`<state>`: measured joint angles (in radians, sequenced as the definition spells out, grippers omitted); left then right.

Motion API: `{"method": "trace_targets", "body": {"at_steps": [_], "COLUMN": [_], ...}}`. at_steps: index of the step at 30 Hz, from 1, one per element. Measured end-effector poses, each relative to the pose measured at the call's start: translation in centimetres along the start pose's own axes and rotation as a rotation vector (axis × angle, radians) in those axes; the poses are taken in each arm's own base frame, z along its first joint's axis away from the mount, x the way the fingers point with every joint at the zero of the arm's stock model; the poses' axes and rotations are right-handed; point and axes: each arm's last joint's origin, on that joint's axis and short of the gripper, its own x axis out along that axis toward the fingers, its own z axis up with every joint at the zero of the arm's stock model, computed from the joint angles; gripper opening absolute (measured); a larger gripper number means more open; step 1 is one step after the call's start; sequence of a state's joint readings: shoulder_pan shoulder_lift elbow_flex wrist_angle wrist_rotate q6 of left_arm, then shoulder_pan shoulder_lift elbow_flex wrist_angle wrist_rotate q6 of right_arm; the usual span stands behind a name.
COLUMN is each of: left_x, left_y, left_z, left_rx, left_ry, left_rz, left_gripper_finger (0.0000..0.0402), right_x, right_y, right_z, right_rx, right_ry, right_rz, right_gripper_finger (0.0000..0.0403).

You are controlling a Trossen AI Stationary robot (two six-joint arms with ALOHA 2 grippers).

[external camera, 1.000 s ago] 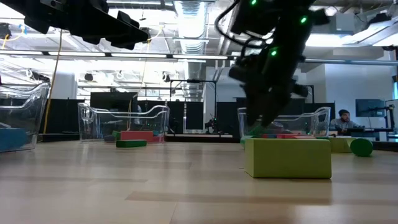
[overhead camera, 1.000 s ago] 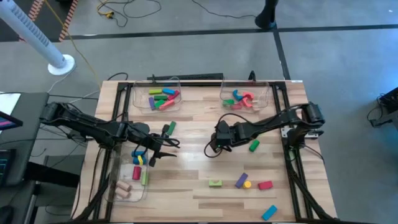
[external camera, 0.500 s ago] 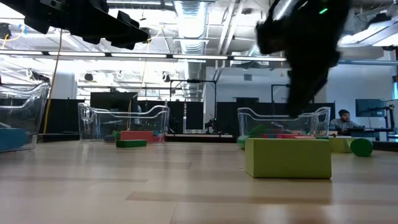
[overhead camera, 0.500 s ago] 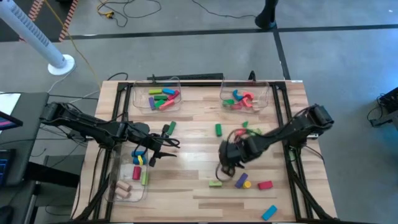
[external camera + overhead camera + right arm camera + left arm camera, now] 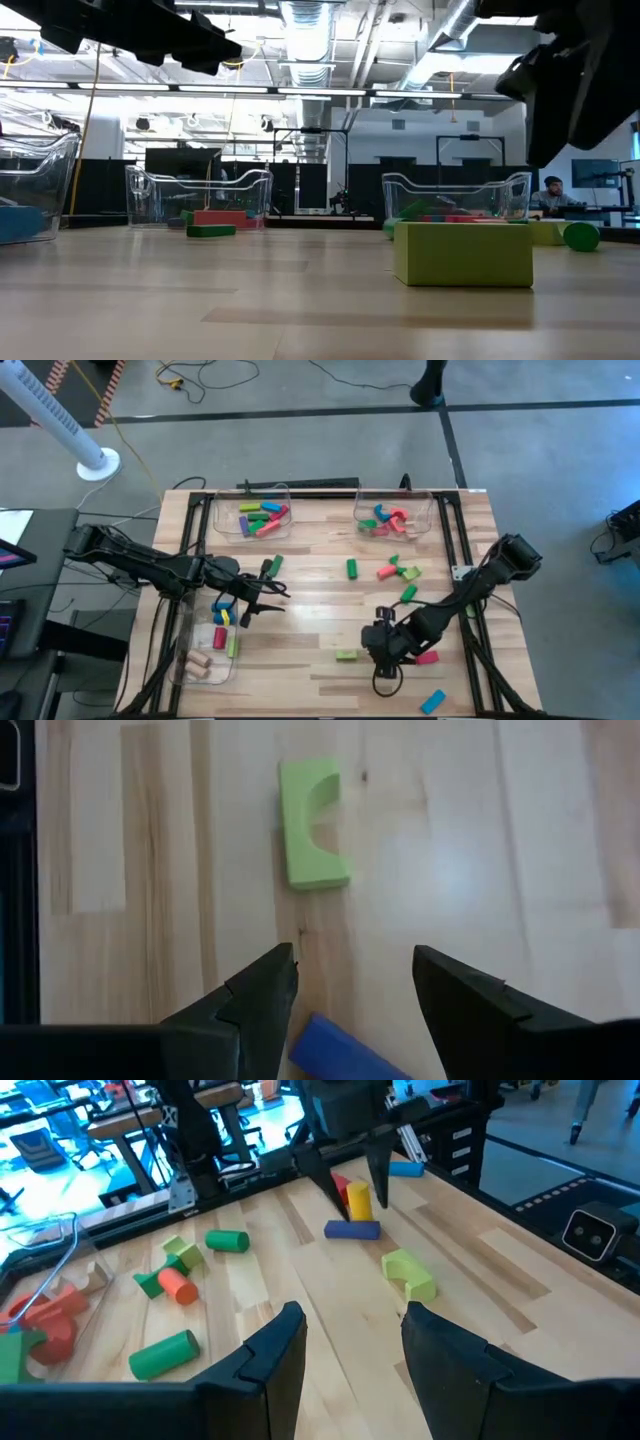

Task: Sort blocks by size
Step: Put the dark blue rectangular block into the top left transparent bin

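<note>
Right tool (image 5: 383,656): fingers apart, empty, low over desk (image 5: 310,590) front, just beside purple block (image 5: 335,1055) and lime arch block (image 5: 346,655).
Left tool (image 5: 268,598): half open, empty, by left bin (image 5: 205,645).
Nearby: yellow cylinder (image 5: 359,1201) upright behind purple bar; pink block (image 5: 429,657) under right arm.
Arch: long axis across desk, notch side-on to tool.
Bins: far-left bin (image 5: 263,518) w/ bars; far-right bin (image 5: 390,518) w/ arches; left bin w/ small pieces.

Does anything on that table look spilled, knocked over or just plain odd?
Nothing looks damaged or spilled. Loose blocks lie scattered mid-table, simply not yet sorted into the clear bins. The light green arch block lies flat on its side.
</note>
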<state>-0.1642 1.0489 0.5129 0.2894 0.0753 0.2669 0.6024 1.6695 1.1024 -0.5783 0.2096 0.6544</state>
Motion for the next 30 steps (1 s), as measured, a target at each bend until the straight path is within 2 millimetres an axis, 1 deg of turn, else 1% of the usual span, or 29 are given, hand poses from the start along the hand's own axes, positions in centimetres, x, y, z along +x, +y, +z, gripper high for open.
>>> {"method": "trace_targets", "body": {"at_steps": [5,9,18,23,25,27,30], "left_x": [0.0,0.0,0.0,0.0,0.0,0.0,0.0], "left_y": [0.0,0.0,0.0,0.0,0.0,0.0,0.0], "left_z": [0.0,-0.1,0.0,0.0,-0.1,-0.1,-0.1], "left_rx": [-0.013,-0.015,-0.003,-0.004,-0.005,-0.006,-0.005], "left_ry": [0.003,0.007,0.002,0.003,0.008,0.007,0.007], "left_rz": [-0.001,-0.002,-0.001,-0.001,-0.002,-0.002,-0.002], "left_gripper_finger": [0.0158,0.0158,0.0158,0.0158,0.0158,0.0158,0.0158], "right_x": [1.6,2.2,2.0,3.8,4.5,4.7,5.0], "right_y": [0.5,1.1,1.4,1.5,1.7,1.8,2.1], "right_z": [-1.0,-1.7,-3.0,-3.7,-3.6,-3.4,-2.9], "right_rx": [-0.026,-0.055,-0.192,-0.313,-0.361,-0.396,-0.406], "right_ry": [0.095,0.134,0.23,0.284,0.319,0.368,0.429], "right_rz": [0.011,0.014,-0.036,-0.058,-0.069,-0.11,-0.151], "right_gripper_finger": [0.0234,0.0234,0.0234,0.0234,0.0234,0.0234,0.0234]}}
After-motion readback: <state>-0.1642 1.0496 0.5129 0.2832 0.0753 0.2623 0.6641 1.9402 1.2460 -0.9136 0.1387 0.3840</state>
